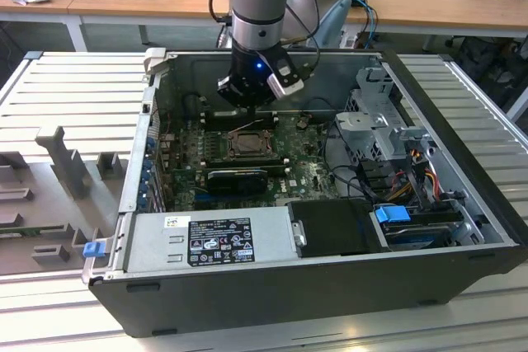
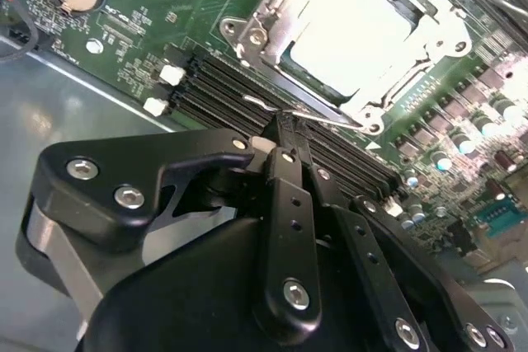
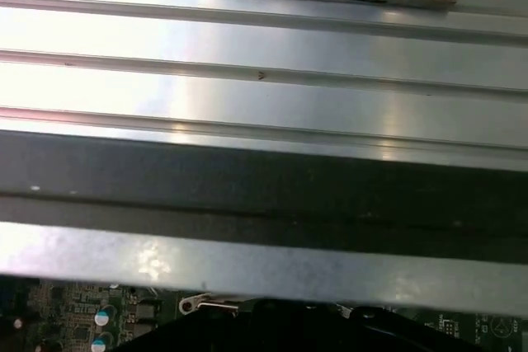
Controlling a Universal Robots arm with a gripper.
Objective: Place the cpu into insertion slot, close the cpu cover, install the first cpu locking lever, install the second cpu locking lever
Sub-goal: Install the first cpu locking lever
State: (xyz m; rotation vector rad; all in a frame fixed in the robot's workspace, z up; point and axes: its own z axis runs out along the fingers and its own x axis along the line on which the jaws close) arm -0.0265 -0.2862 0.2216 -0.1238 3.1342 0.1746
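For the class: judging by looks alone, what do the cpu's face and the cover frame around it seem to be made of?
The pale square cpu looks like smooth matt metal, evenly bright, though glare hides detail. The thin silvery cpu cover looks like stamped, polished steel: sharp glints on bent edges.

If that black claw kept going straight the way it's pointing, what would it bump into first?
Probably the thin metal locking lever beside the cpu cover: in the second wrist view the claw has its tip right at that wire. Just past it lie the black memory slots. Depth is hard to judge.

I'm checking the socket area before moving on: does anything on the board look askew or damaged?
Nothing stands out. The cpu sits flat under the cpu cover, and the gripper is at a thin wire lever beside it.
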